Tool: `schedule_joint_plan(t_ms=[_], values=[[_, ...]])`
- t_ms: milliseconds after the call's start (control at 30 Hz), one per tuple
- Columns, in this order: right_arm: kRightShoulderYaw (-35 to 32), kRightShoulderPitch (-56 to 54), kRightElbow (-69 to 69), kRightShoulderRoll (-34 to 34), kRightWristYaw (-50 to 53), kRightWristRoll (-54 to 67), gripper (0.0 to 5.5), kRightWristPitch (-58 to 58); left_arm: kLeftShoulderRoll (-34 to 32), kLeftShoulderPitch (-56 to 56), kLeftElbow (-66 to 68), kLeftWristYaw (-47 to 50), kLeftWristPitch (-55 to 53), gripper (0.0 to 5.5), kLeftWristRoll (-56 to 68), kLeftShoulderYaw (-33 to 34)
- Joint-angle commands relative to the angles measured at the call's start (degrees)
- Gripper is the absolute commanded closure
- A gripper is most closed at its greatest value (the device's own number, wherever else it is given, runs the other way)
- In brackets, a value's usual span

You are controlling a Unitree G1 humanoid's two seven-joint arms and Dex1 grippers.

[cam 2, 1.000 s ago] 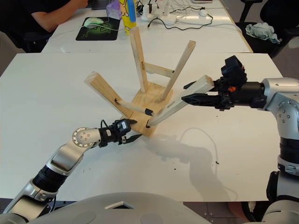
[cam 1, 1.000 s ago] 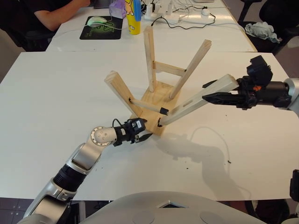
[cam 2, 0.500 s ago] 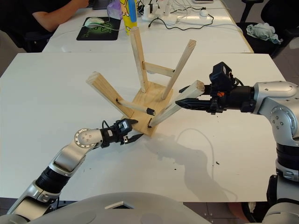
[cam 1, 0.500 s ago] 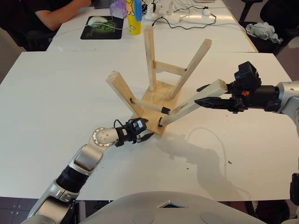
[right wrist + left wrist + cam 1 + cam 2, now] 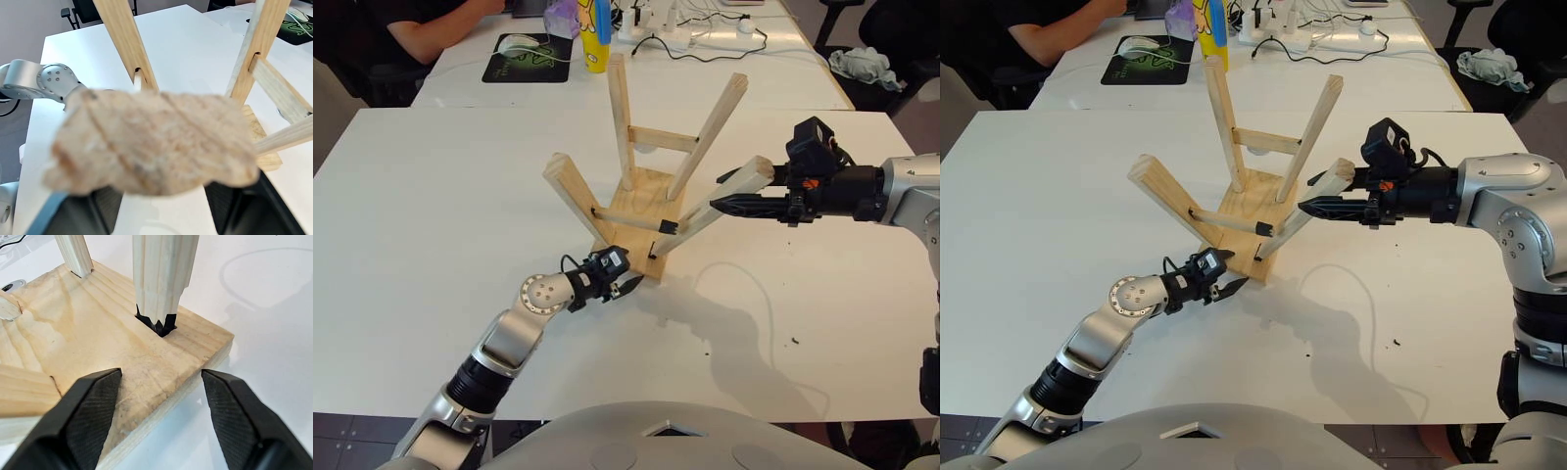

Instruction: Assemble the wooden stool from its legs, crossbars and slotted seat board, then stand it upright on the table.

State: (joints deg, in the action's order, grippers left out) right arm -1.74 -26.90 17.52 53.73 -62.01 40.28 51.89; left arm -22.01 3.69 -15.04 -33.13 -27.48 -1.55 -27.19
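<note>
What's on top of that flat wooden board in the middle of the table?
Four legs rise from the seat board, one crossbar joining the far two, another fixed only to the near left leg. The right gripper grips one leg; the left gripper's open fingers flank the board's near corner. Its underside is hidden.

Table (image 5: 421, 225) is wide and bare on my left, nr side and under my right arm, so approach there is free. Over seat board (image 5: 646, 191) the legs (image 5: 622, 117) splay out w/ crossbars (image 5: 663, 140) between, leaving me only narrow gaps to pass. Behind, bottle (image 5: 596, 34) and cables (image 5: 705, 39) stand on 2nd table (image 5: 783, 78).
</note>
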Motion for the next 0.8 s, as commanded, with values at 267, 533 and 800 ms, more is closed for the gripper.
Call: schedule_joint_plan(t_ms=[267,533,800], values=[[7.04,0.51,3.57,3.47,-1.38,-6.81,3.45,-5.22,1.81,-1.62,2.54,0.5,-5.14,2.47,-0.67,-2.49],[7.71,4.82,7.17,3.94,-1.27,-5.44,3.45,-4.88,2.64,-1.35,4.0,0.86,-4.79,2.47,-0.8,-2.68],[9.99,7.62,9.32,3.73,-0.06,-5.91,3.45,-4.13,3.02,-0.59,5.61,0.23,-3.87,2.47,-1.12,-3.1]])
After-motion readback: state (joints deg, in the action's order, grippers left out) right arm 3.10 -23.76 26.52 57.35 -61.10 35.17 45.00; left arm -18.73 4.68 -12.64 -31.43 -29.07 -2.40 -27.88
